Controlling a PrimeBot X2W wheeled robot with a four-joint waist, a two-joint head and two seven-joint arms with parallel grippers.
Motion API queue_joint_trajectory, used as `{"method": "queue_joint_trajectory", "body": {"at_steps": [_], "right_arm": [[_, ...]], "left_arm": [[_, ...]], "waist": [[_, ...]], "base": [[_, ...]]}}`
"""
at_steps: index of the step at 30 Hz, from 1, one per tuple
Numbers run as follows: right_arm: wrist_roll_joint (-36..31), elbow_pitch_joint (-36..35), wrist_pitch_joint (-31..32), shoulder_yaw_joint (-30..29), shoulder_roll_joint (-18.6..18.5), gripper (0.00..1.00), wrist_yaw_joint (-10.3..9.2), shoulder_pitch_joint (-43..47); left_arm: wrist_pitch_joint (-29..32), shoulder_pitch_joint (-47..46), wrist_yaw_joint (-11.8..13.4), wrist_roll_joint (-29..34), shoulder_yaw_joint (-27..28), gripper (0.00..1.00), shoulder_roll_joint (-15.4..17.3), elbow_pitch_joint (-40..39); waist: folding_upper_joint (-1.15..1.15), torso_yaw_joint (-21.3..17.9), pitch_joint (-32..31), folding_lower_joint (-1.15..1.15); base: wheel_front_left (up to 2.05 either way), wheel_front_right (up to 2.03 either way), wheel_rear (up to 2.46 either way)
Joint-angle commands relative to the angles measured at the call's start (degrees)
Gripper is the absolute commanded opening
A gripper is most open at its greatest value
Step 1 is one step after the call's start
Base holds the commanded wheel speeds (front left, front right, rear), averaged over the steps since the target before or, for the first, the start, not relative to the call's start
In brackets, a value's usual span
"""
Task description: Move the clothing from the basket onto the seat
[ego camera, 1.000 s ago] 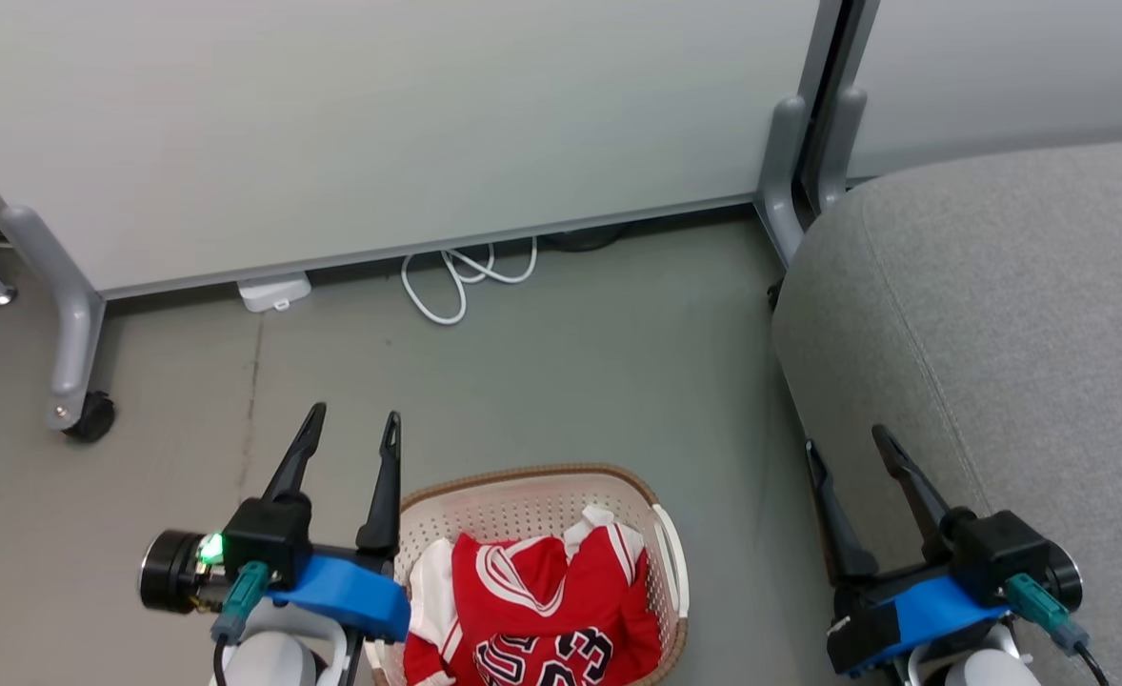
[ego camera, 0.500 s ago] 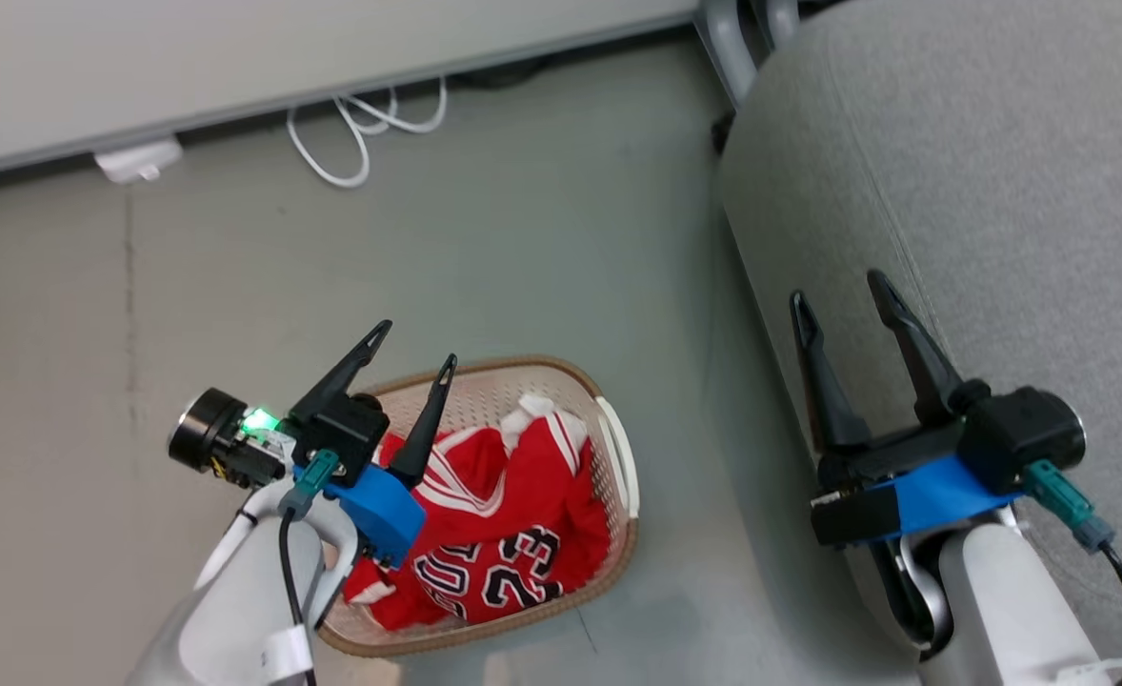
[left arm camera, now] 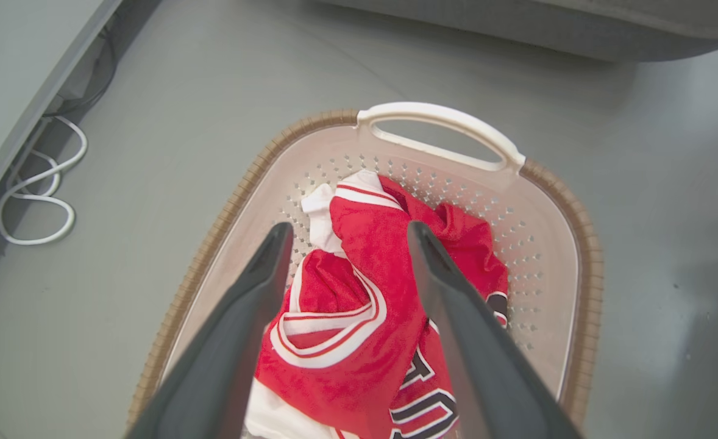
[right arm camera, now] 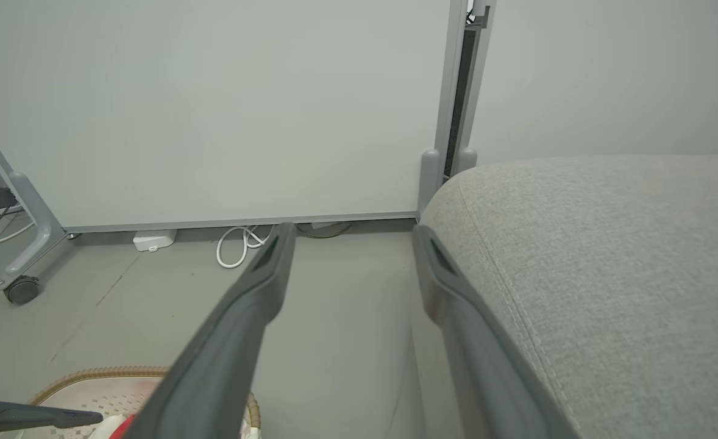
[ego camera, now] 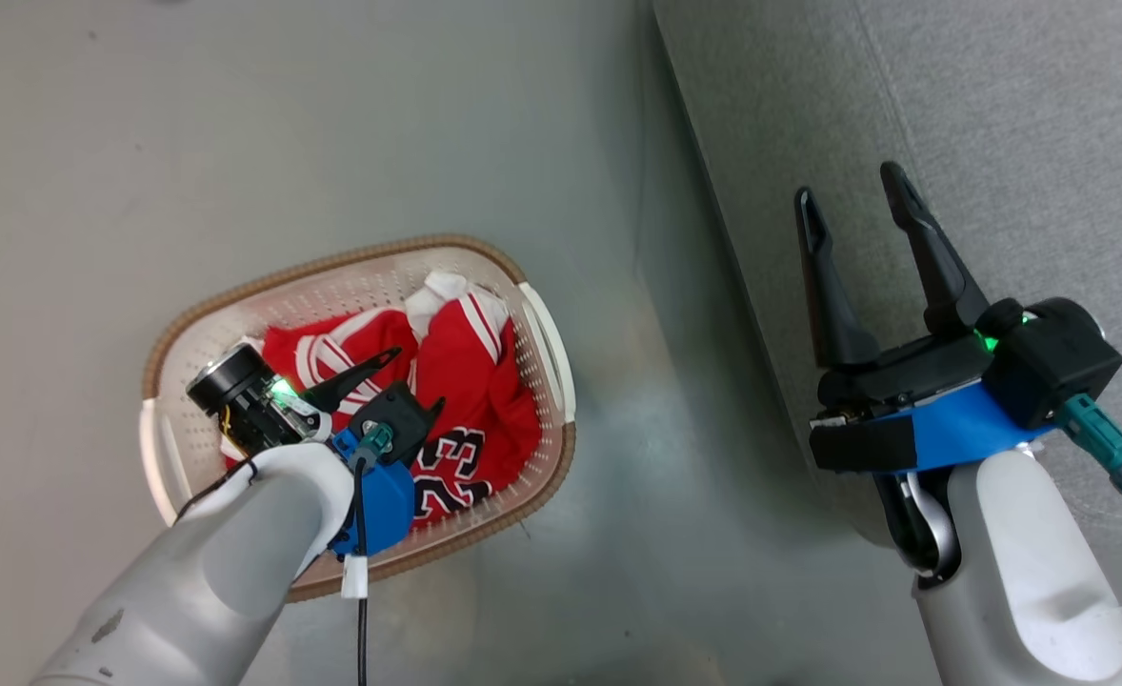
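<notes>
Red clothing (ego camera: 485, 381) lies in the basket (ego camera: 332, 262), the left gripper (ego camera: 418, 378) spread above. By the seat (ego camera: 999, 114), the right gripper (ego camera: 846, 183) gapes.

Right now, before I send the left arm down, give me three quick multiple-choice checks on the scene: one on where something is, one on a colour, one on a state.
1. Where is the clothing?
A. on the floor
B. inside the basket
C. draped over a basket handle

2. What colour is the basket's rim?
A. brown
B. blue
C. black

3. How does the left tool stand?
A. shut on cloth
B. shut and empty
C. open above the clothing

Answers:
1 B, the red fabric lies within the perforated walls.
2 A, a brown woven-look band runs round the top.
3 C, the left wrist view shows it spread wide with the fabric beneath it.
</notes>
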Motion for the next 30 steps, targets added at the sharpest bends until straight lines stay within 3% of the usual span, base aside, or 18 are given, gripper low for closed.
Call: {"method": "queue_joint_trajectory", "body": {"at_steps": [1, 6, 12, 30], "right_arm": [[0.59, -0.83, -0.16, 0.33, -0.07, 1.0, 0.0, -1.9], [1.02, -2.4, -0.15, 1.3, -0.07, 1.0, 0.0, -4.17], [1.12, -4.18, -0.12, 1.63, -0.07, 1.0, 0.0, -6.21], [1.45, -8.77, -0.1, 1.78, -0.07, 1.0, 0.0, -9.11]], "left_arm": [[0.82, -2.84, -0.05, -1.35, -3.84, 1.0, 0.53, 2.08], [3.32, -6.63, -0.04, -4.59, -12.34, 1.0, 1.15, 5.88], [5.56, -9.15, -0.04, -7.22, -16.29, 1.0, 1.94, 7.6], [15.55, -12.92, -0.04, -3.38, -17.48, 1.0, 3.2, 11.62]], "waist": [[0.0, -1.56, 4.26, -0.02], [0.0, -2.7, 8.7, -0.02], [0.0, -3.28, 13.17, -0.02], [0.0, -4.73, 21.92, -0.02]], "base": [[0.0, 0.0, 0.0], [0.0, 0.0, 0.0], [0.0, 0.0, 0.0], [0.0, 0.0, 0.0]]}}
